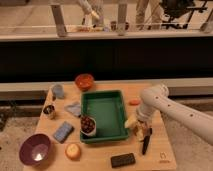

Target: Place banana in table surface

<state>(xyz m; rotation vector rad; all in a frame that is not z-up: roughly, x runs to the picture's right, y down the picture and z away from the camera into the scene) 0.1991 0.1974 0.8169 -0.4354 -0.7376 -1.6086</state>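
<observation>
The gripper (139,129) hangs at the end of the white arm, which reaches in from the right of the view and bends downward. It sits low over the table surface (100,153), just off the right wall of the green tray (105,112).

The banana (131,122) is right against the gripper on its tray-facing side, a pale-yellow shape between the gripper and the tray's right rim. It is low at the tabletop. Whether the gripper is clamped on it or merely beside it cannot be told, nor how wide the gripper stands.

Just below the gripper, toward the near edge, lies a black marker (145,143), its upper end close to the gripper. Farther toward the near edge and slightly left is a flat black block (123,160). Behind the gripper, toward the far edge, a small flat orange oval (134,102) lies on the wood, apart from it.

Across the tray from the gripper, a cup of dark red pieces (88,125) stands in the tray's near left corner. Well beyond that, left of the tray, are a grey-blue sponge (63,131), a round yellow-orange fruit (73,150) and a purple bowl (35,149). An orange bowl (84,81) sits at the far edge, well apart from the gripper.
</observation>
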